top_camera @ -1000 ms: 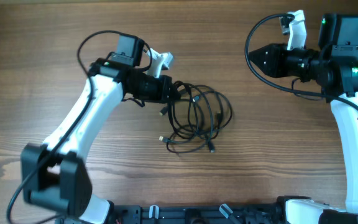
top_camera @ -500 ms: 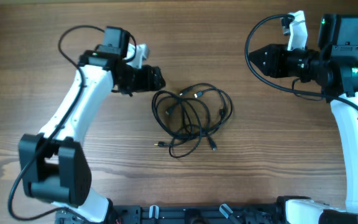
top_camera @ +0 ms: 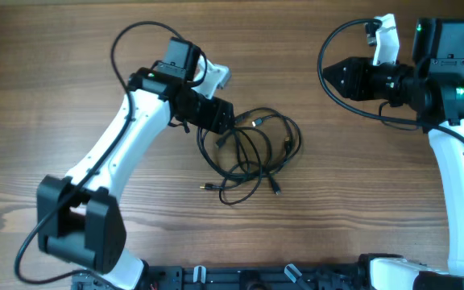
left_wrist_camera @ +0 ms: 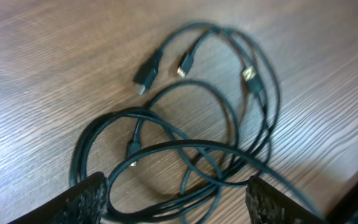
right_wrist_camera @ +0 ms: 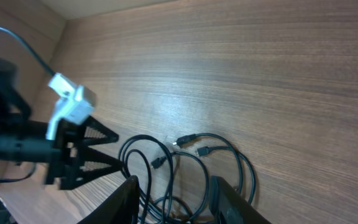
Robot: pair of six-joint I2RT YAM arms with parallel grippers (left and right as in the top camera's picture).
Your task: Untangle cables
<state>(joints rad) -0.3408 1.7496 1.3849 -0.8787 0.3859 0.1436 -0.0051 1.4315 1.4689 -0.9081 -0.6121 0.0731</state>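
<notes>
The left gripper [left_wrist_camera: 178, 194] has its jaws set wide apart and gripping nothing. They are over the near loops of the tangle of thin black flexible cables [top_camera: 252, 153], which lies mid-way across the brown wood-grain surface [top_camera: 361, 185]; whether a pad touches a strand cannot be told. The right gripper [right_wrist_camera: 174, 198] stands well apart from the tangle, jaws partly open and empty. The cords are judged light, limp and apt to slide, so they are best taken at a free plug end [left_wrist_camera: 146, 76] rather than mid-loop.
</notes>
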